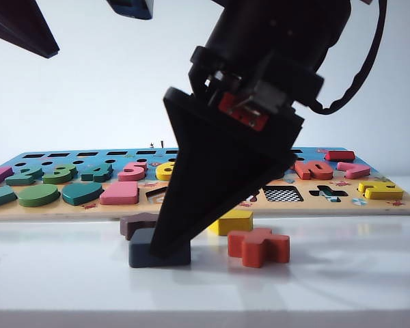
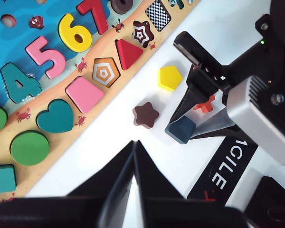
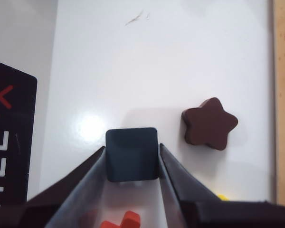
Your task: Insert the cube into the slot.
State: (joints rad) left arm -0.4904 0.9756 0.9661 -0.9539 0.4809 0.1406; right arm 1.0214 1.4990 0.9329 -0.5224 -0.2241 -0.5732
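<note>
Right gripper [image 3: 132,164] is down on the worktop [image 3: 133,61], fingers [image 3: 88,183] flanking the cube [image 3: 132,153], touching both sides. Cube sits beside the star [image 3: 209,123]. Left gripper [image 2: 134,161] hovers above, fingers together.

right tool [image 1: 165,251]: black wedge-shaped fingers under a round black housing, small red part at the wrist, black cable looping beside it. silver-grey block on the wrist; left tool [image 2: 134,156] fingers also black.

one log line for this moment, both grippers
right gripper: fingers flank cube on table | left gripper: shut, empty, apart
</note>
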